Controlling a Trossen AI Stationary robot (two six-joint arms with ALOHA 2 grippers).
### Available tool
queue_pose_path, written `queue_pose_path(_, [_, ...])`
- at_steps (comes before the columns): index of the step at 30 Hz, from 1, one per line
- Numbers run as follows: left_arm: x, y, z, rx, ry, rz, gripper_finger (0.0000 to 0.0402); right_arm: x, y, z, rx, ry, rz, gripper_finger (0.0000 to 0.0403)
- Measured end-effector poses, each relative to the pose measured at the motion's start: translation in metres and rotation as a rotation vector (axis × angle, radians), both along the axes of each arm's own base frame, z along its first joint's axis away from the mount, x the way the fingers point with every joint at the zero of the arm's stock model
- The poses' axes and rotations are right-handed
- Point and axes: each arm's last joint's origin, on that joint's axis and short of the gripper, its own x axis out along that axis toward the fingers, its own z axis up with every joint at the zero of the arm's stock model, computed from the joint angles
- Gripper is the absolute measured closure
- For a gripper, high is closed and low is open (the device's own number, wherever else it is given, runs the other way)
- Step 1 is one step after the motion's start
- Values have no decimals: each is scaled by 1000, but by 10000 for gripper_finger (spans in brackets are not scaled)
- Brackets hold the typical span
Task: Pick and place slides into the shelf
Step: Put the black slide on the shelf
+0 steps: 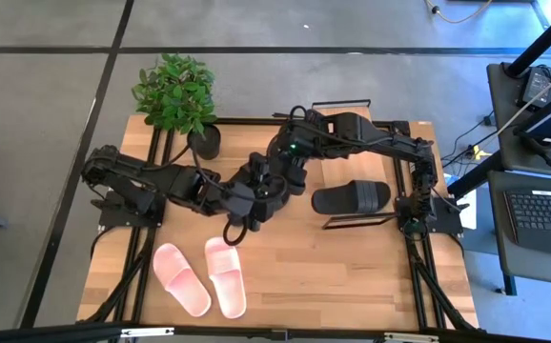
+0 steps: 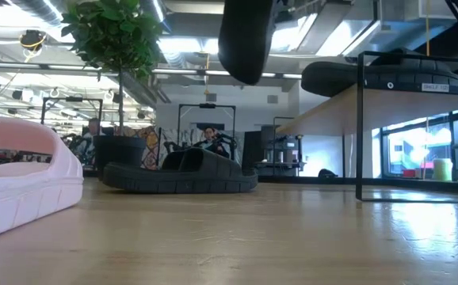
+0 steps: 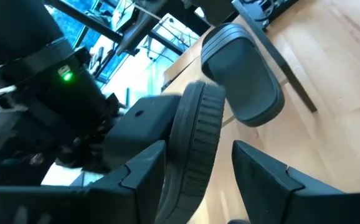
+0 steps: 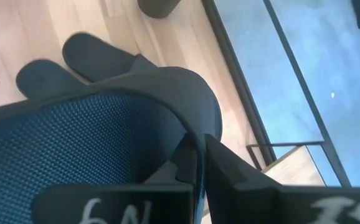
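Reaching for a black slide [image 3: 195, 149] held edge-up above mid-table, our left gripper [image 1: 256, 195] has its fingers [image 3: 273, 180] spread either side of the sole. Our right gripper [image 1: 290, 157] meets it there, closed on the same slide's strap [image 4: 167, 87], as far as we can judge. One black slide [image 1: 352, 197] lies on the shelf [image 1: 404, 133], another [image 2: 180, 170] on the table [image 1: 352, 276]. Two pink slides [image 1: 204, 276] rest near the front edge; a potted plant [image 1: 178, 95] stands at the back.
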Motion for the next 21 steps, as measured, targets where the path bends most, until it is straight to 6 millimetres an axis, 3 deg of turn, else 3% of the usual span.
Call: queue_pose_path(21, [2, 3, -3, -26, 14, -35, 224, 5, 0, 1, 18, -62, -26, 391])
